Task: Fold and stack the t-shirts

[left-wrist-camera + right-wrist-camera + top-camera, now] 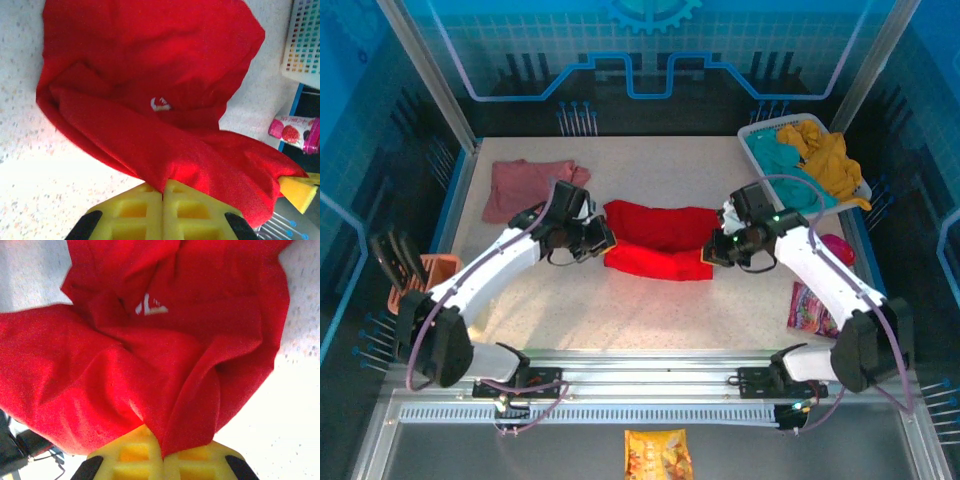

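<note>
The red t-shirt lies bunched in the middle of the table, partly folded over itself. My left gripper is shut on its left edge; in the left wrist view the yellow pads pinch the red cloth between them. My right gripper is shut on the shirt's right edge, and the right wrist view has red cloth clamped between its yellow pads. A bit of white print shows. The dusty-pink t-shirt lies crumpled at the back left, apart from both grippers.
A white basket at the back right holds teal and mustard clothes. A pink snack packet lies at the right edge. An orange holder with dark tools stands at the left. A yellow packet lies below the rail.
</note>
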